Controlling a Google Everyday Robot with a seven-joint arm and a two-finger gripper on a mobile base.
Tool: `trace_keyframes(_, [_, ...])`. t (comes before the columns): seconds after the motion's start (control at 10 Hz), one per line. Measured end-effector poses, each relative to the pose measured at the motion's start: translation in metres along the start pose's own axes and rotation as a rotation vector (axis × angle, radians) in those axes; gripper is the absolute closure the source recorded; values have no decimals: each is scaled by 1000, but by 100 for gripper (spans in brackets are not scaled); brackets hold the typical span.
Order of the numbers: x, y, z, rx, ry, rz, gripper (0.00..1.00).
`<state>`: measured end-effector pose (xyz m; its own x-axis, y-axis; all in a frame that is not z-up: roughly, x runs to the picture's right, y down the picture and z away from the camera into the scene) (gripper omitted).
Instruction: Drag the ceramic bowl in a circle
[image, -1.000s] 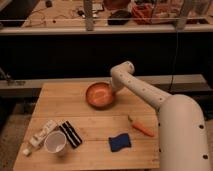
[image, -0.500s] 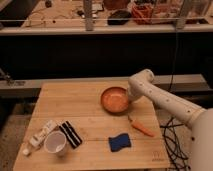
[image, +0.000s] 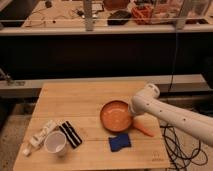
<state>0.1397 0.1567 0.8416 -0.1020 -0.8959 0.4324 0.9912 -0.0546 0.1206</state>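
1. No readable text, label, brand or number anywhere on the bench (image: 80, 100).
2. Near the front-left corner, a white packet (image: 42, 135): dark marks, illegible.
3. The claw (image: 131, 115) at the ceramic bowl (image: 115, 116), right rim, toward the bench's right edge: no markings legible.

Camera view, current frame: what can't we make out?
Gripper, at the ceramic bowl's right rim: its contact with the rim is hidden behind the arm.
Orange object, right of the bowl: its upper end is covered by the bowl, and its identity is unclear.
White packet, left of the white cup: its markings are too blurred to read.
Arm's base: cut off by the right edge.
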Motion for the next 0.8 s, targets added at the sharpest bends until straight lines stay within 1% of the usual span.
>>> trace_keyframes(0.1, [3,-18,3,17,1,-38,100])
trace_keyframes(0.2, [8,-42,7,41,-1,-91,100])
trace_keyframes(0.3, [12,-75,16,71,-10,-152,100])
trace_keyframes(0.4, [16,-95,22,90,-11,-189,100])
trace_keyframes(0.5, [25,-122,29,114,-6,-243,100])
trace_keyframes(0.6, [38,-146,35,132,3,-292,100])
trace_keyframes(0.7, [54,-162,38,143,17,-321,100])
trace_keyframes(0.8, [77,-173,41,148,36,-335,100])
